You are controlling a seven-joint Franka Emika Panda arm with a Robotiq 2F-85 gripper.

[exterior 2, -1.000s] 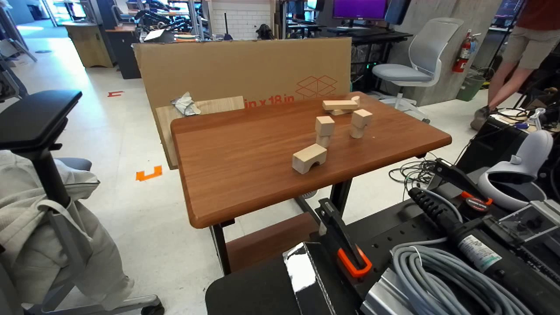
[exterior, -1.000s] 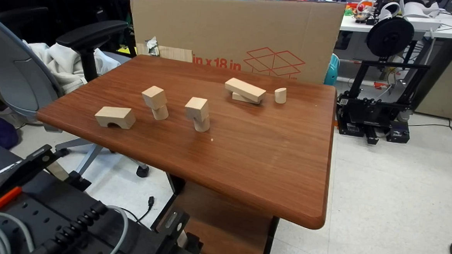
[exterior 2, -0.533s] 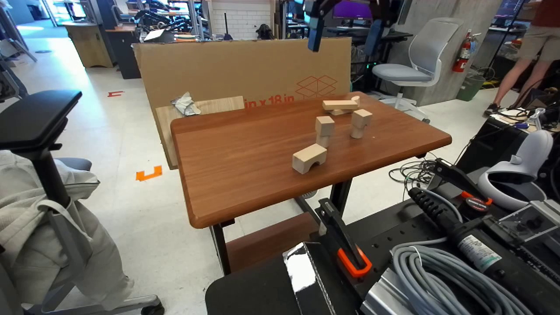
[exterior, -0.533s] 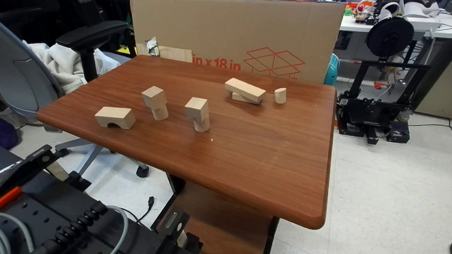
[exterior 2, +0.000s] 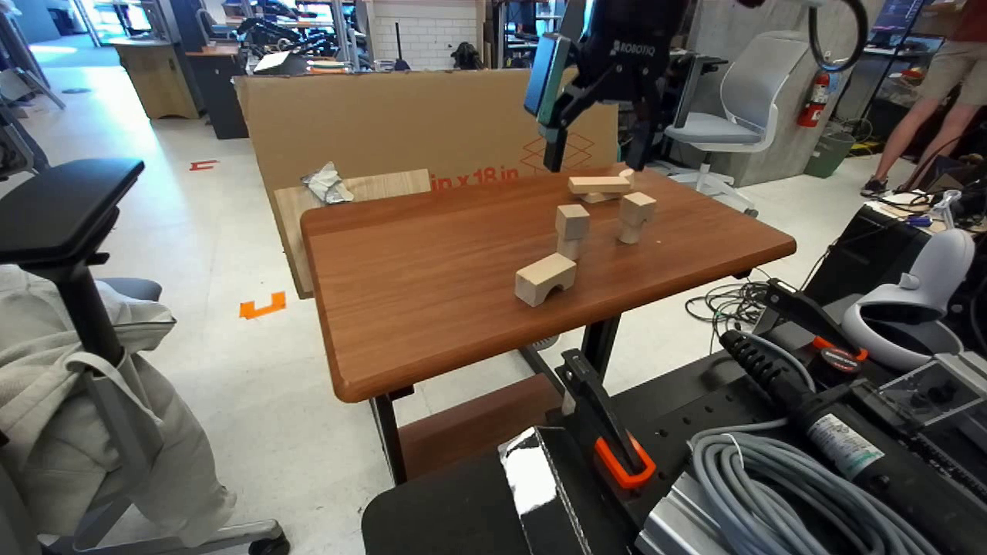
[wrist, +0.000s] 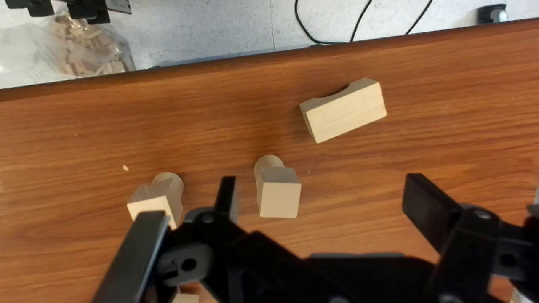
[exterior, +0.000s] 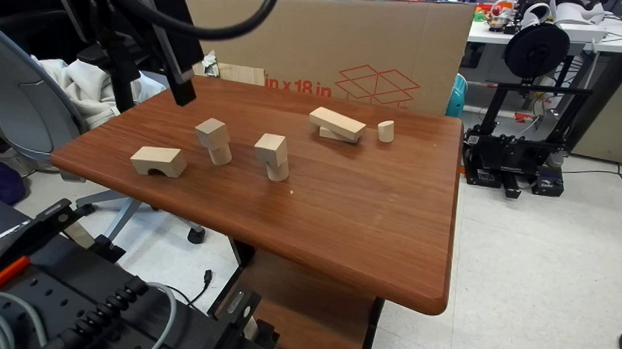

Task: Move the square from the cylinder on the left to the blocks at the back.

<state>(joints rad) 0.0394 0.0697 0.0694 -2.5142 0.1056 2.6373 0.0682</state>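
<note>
The square (exterior: 212, 133) is a pale cube resting on a short upright cylinder (exterior: 220, 155), the left stack in both exterior views. The square also shows in an exterior view (exterior 2: 572, 222) and in the wrist view (wrist: 280, 200). At the back, the blocks are a long bar (exterior: 337, 122) lying on a flat piece, with a small cylinder (exterior: 385, 131) standing beside it. My gripper (exterior 2: 596, 158) hangs above the table, fingers down, apart and empty. In the wrist view the gripper (wrist: 322, 187) has its fingers wide, with the square seen between them, nearer the left finger.
A similar cube-on-cylinder stack (exterior: 271, 149) stands close by; it shows partly behind the left finger in the wrist view (wrist: 149, 206). An arch block (exterior: 158, 161) lies near the front table edge. A cardboard sheet (exterior: 318, 42) stands behind the table.
One second ago the gripper was out of view. It has come down into both exterior views from the top, over the table. The wooden pieces have not moved.
</note>
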